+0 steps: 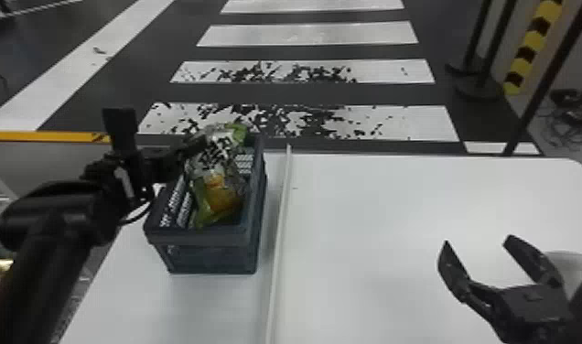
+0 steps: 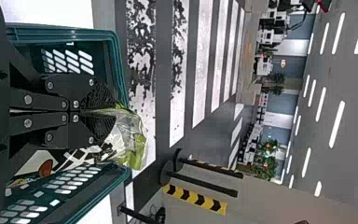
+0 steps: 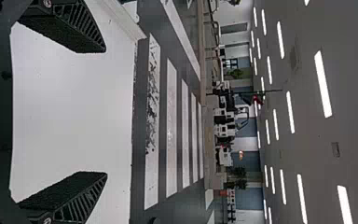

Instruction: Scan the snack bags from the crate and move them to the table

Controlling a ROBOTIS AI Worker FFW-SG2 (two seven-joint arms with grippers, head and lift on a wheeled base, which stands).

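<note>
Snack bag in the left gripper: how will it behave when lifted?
The snack bag will probably flex, judging by its creased, shiny film. Pinched near one end by the left gripper, it may swing, perhaps brushing the crate close beside it.

Head view looks forward and down over left pincer (image 1: 202, 145) and right pincer (image 1: 477, 239); close-up wrist views face past each, sharing striped floor (image 1: 308, 34).
</note>
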